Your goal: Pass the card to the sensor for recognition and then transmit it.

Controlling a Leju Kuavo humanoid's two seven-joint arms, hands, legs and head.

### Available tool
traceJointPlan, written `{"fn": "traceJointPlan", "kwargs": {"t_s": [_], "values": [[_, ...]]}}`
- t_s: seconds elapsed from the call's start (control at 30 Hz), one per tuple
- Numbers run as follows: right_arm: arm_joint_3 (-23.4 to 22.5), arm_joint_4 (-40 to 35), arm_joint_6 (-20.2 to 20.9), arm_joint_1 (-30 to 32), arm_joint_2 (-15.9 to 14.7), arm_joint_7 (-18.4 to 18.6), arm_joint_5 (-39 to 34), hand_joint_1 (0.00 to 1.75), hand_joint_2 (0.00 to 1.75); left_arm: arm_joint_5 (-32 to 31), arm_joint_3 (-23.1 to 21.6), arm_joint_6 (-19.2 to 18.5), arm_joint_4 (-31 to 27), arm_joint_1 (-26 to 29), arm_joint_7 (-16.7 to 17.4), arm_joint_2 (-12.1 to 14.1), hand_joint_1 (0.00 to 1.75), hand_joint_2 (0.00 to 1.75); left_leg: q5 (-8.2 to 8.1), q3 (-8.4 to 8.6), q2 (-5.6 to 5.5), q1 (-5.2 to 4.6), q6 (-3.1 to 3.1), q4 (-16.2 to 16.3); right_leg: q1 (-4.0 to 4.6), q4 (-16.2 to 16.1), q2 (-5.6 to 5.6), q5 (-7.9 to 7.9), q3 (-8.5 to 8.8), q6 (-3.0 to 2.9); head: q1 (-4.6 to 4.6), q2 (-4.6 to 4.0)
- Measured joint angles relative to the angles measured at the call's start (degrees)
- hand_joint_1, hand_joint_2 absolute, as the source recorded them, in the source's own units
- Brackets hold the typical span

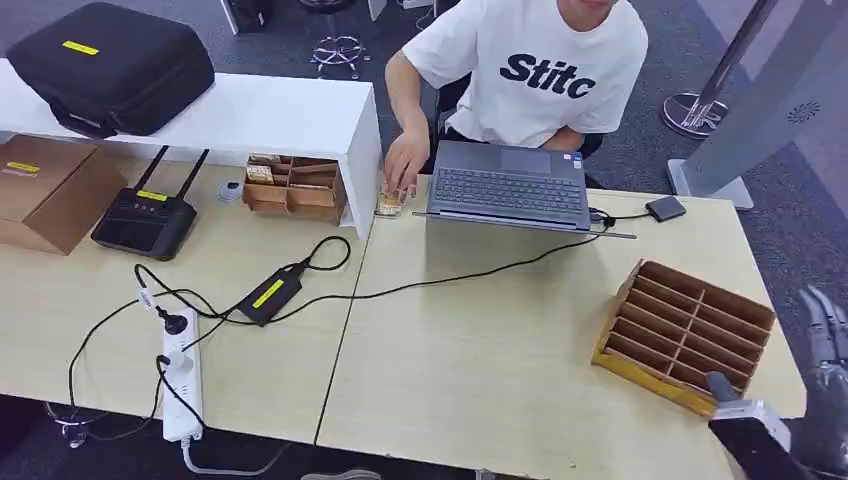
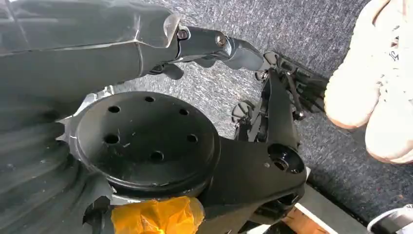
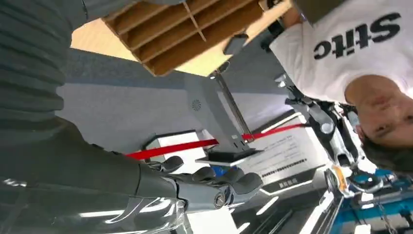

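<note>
1. While the right hand (image 1: 825, 345) hangs off the worktop's (image 1: 480, 360) right edge, just beside the slotted wooden rack (image 1: 688, 325), its dark fingers (image 3: 229, 178) are spread loosely and hold nothing.
2. From the left wrist view, the left hand (image 2: 214, 46) points down toward grey carpet (image 2: 292, 24) near a white shoe (image 2: 375, 87); whether its fingers are apart or closed, I cannot tell.
3. No card can be made out for certain; a small stack of something lies under the person's hand (image 1: 405, 160) beside the white shelf (image 1: 250, 115), too small to identify.
4. An open laptop (image 1: 505, 185) sits at the far side in front of the seated person (image 1: 530, 65).
5. Further left lie a small wooden tray (image 1: 295, 187), a black remote controller, a cardboard box (image 1: 45, 190), a power adapter (image 1: 270, 295) and a white power strip (image 1: 182, 385).
6. A black case (image 1: 110, 65) rests on the white shelf.
</note>
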Motion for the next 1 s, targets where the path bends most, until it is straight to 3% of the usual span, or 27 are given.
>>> {"fn": "traceJointPlan", "kwargs": {"t_s": [0.23, 0.5, 0.67, 0.83, 1.0], "values": [[-2.6, 0.4, 4.6, 2.3, 3.3, -2.5, 3.8, 0.0, 1.75, 0.0, 0.2, -0.1, 0.0, 0.0, -0.1, 0.0, 0.0, 1.75, 0.0, 0.01, 0.01, 0.0, 0.0, 0.0, 0.0, 0.0, 0.01, 0.0, 0.02, 0.0, -0.02, 0.0], [-2.4, 2.3, 5.9, 3.0, 5.1, -3.1, 8.2, 0.0, 1.75, 0.0, 0.3, -0.5, 0.0, 0.0, -0.1, 0.0, 0.0, 1.75, 0.0, 0.01, 0.01, 0.0, 0.0, 0.0, 0.0, 0.0, 0.01, 0.0, 0.03, 0.0, -0.02, 0.0], [0.7, 5.3, 4.1, 2.9, 5.4, -2.1, 11.8, 0.0, 1.75, 0.0, 0.3, -0.6, 0.0, 0.0, 0.0, 0.1, 0.0, 1.75, 0.0, 0.01, 0.01, 0.0, 0.0, 0.0, 0.0, 0.0, 0.01, 0.0, 0.05, 0.0, -0.02, 0.0], [6.2, 9.1, -2.0, 1.7, 5.3, 2.0, 17.3, 0.0, 1.75, 0.0, 0.3, -0.8, 0.0, 0.0, 0.2, 0.2, 0.0, 1.75, 0.01, 0.05, 0.02, 0.0, 0.0, 0.0, 0.0, 0.0, 0.01, 0.0, 0.06, 0.0, -0.02, 0.0], [8.9, 11.2, -2.6, 1.0, 5.3, 2.4, 17.6, 0.0, 1.75, 0.0, 0.3, -0.9, 0.0, 0.0, 0.3, 0.3, 0.0, 1.75, 0.01, 0.05, 0.01, 0.0, -0.01, 0.0, 0.0, 0.0, 0.0, 0.0, 0.08, 0.0, -0.02, 0.0]]}}
